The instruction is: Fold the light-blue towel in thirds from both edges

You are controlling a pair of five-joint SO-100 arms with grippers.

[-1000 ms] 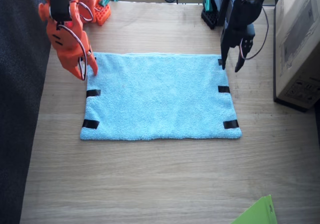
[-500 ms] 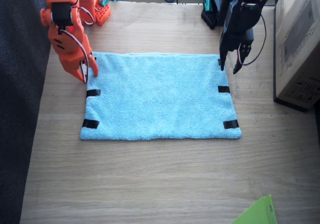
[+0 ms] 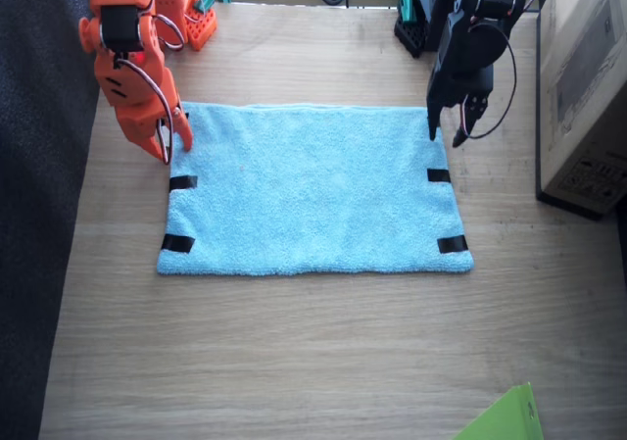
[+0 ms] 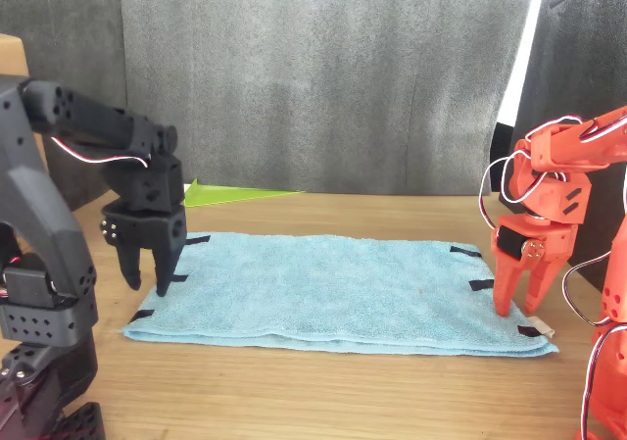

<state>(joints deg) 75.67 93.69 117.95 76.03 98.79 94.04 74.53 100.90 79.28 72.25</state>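
Light-blue towel [image 3: 313, 190] flat on table [image 3: 294, 362], unfolded. Step: pre-grasp at far corners. Right gripper [image 3: 168, 142] fingers apart, tips seemingly touching corner (contact unclear). Left gripper [image 3: 447, 130] fingers apart, above corner. Next: lower, pinch both edges

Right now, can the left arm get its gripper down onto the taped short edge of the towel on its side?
Probably yes. The left gripper hangs open just above the far corner of the light-blue towel, at the taped short edge. Nothing lies between them; the cardboard box stands off to the side.
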